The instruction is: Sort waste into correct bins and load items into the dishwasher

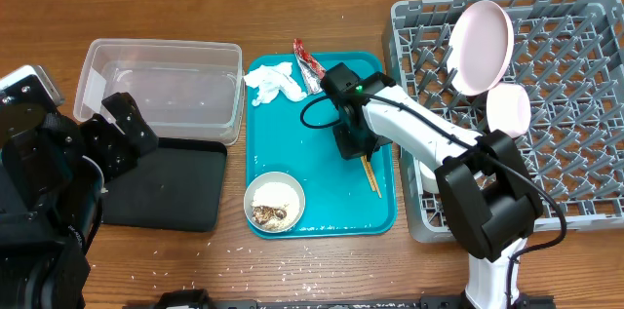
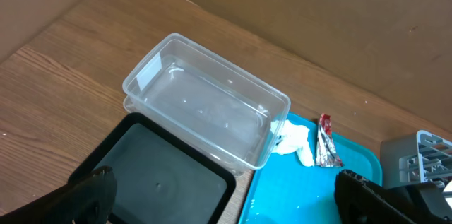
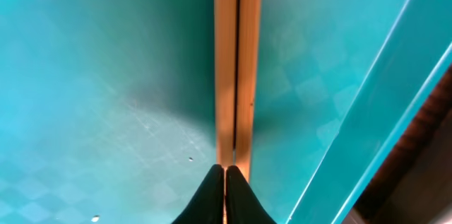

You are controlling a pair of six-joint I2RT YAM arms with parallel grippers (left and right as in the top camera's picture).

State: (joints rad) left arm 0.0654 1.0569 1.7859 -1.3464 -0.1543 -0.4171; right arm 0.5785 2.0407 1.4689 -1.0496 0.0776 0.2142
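Brown wood-grain tabletop under even light

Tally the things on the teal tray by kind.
Tissue: 1
Wrapper: 1
Bowl: 1
Chopsticks: 2
Total: 5

Teal tray, wood tbl

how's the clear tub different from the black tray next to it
The clear tub is see-through with tall walls; the black tray is opaque and shallow. The tub sits farther back on the table, while the tray lies in front of it, close against its near edge. Both are rectangular with rounded corners, have a similar footprint, and have nothing in them.
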